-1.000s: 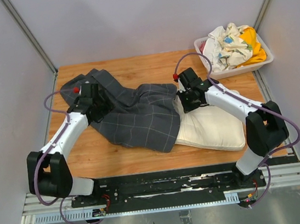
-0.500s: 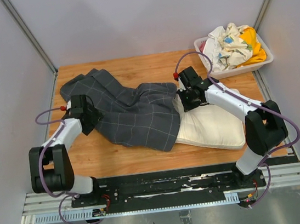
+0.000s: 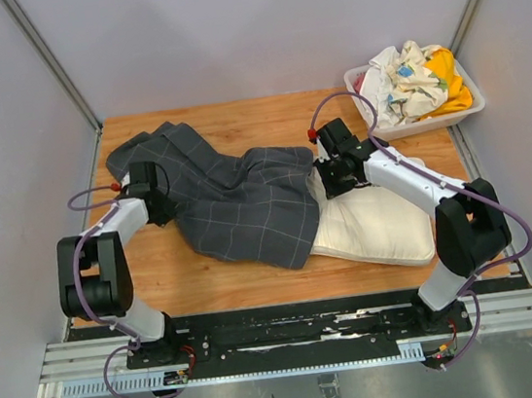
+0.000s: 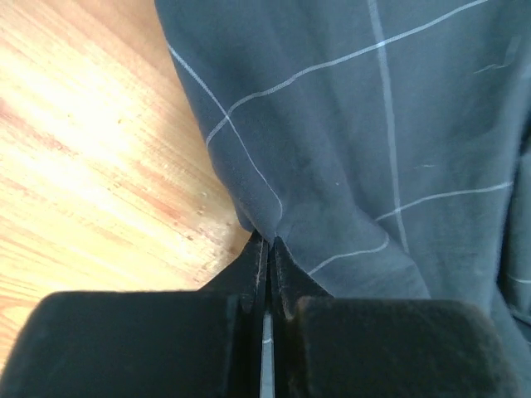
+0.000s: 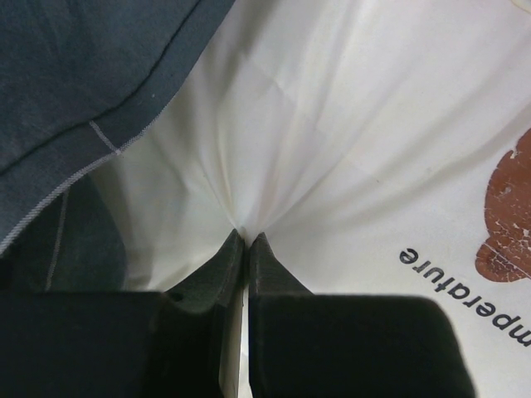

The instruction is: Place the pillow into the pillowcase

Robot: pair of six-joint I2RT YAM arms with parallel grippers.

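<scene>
The dark grey checked pillowcase [image 3: 236,198] lies crumpled across the middle of the wooden table. Its right part covers the left end of the cream-white pillow [image 3: 372,224]. My left gripper [image 3: 161,205] is at the case's left edge, shut on a pinch of the pillowcase [image 4: 332,149], whose fabric puckers at the fingertips [image 4: 267,245]. My right gripper [image 3: 328,186] is at the pillow's top-left end, shut on a fold of the pillow [image 5: 332,124], beside the brown bear print [image 5: 504,215]. The case's hemmed edge [image 5: 108,141] lies to its left.
A white bin [image 3: 420,122] holding white, patterned and yellow cloths stands at the back right corner. Grey walls close in the table [image 3: 265,116] on the left, back and right. Bare wood [image 4: 83,166] shows left of the pillowcase.
My left gripper came off the top of the pillowcase, moved left and toward me to its left edge, and shut on the fabric. The right arm stayed put.
</scene>
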